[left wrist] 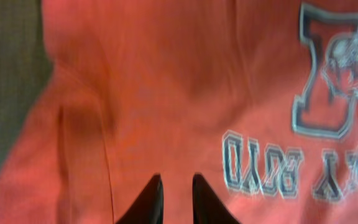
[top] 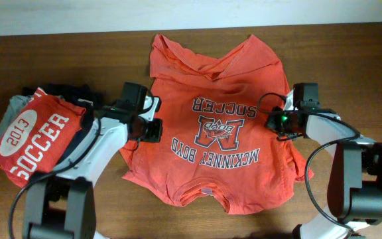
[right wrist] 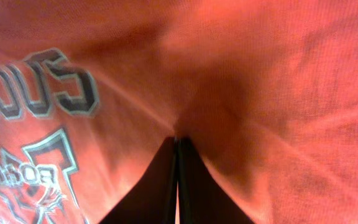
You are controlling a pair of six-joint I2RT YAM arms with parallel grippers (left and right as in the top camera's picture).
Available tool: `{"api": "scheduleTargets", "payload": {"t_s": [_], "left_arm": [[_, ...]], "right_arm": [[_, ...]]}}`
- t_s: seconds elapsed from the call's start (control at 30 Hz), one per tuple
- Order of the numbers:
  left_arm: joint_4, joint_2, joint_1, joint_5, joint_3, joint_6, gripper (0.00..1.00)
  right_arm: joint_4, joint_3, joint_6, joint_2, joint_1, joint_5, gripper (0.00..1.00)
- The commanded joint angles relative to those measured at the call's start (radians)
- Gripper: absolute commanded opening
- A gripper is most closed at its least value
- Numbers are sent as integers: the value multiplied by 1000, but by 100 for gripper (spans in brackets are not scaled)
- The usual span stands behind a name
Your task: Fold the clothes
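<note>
We see the orange T-shirt [top: 211, 79] lying print-up on the bench [top: 357, 53]. Our right end effector [right wrist: 177, 142] is pressed together on a pucker of cloth. The left end effector [left wrist: 175, 186] shows a narrow gap over the shirt — whether it pinches, we cannot tell.

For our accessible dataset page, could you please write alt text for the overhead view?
An orange-red T-shirt lies spread, chest print up, on a wooden table, with the left gripper at its left edge and the right gripper at its right edge. A folded red shirt sits further left.
</note>
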Motion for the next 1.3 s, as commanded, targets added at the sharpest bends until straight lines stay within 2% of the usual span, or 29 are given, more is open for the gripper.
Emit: {"api": "scheduleTargets", "payload": {"t_s": [0.0, 0.1, 0.17, 0.23, 0.3, 0.5, 0.57, 0.73, 0.83, 1.0, 1.1, 1.27], "left_arm": [[97, 85, -1, -50, -3, 80, 18], [196, 150, -1, -53, -3, 100, 15], [242, 193, -1, -53, -3, 100, 8], [259, 232, -1, -53, -3, 89, 1], [235, 260, -1, -53, -3, 53, 1], [-6, 291, 4, -92, -3, -224, 1], [-80, 289, 17, -85, -3, -275, 0], [-325, 285, 86, 21, -3, -293, 1], [-429, 278, 133, 19, -3, -285, 0], [-417, 213, 176, -16, -3, -263, 1], [-361, 131, 179, -23, 5, -262, 1], [-235, 0, 174, -23, 54, -188, 1]], "right_arm": [[-2, 18, -22, -10, 3, 42, 4], [-5, 18, -42, -10, 3, 44, 4], [-23, 18, -43, -10, 3, 44, 4], [-51, 18, -43, -10, 3, 44, 4], [-91, 18, -41, -10, 3, 44, 4], [-309, 18, -40, -10, 3, 43, 4], [-395, 18, -40, -10, 3, 43, 4], [-579, 18, -41, -16, 3, 43, 4], [-624, 18, -44, -37, 3, 43, 4], [-552, 19, -112, -122, 3, 41, 4], [-474, 37, -163, -212, 3, 10, 4], [-285, 71, -197, -360, 3, -25, 4]]}}
